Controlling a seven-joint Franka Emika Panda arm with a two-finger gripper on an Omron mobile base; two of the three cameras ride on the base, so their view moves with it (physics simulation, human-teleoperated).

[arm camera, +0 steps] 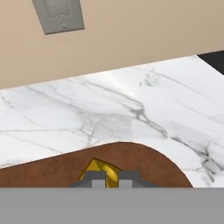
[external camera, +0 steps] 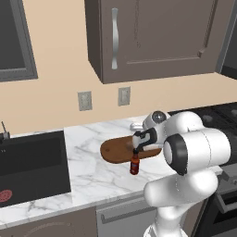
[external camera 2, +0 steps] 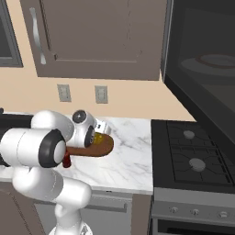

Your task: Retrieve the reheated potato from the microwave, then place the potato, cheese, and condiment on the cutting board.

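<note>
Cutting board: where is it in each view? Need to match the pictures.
Left base view: cutting board at centre, on the marble counter, partly behind the arm.
Right base view: left of centre, poking out from behind the arm.
Hand view: along the bottom, under the fingers.
Shared landmark: the wall outlet behind the board.

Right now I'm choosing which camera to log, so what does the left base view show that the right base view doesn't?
Left base view alone: the sink and the whole condiment standing on the counter off the board's near edge. Right base view alone: the microwave with its door open, the stove, and the cheese by the gripper. Both: the cutting board, wall outlets and cabinet.
</note>
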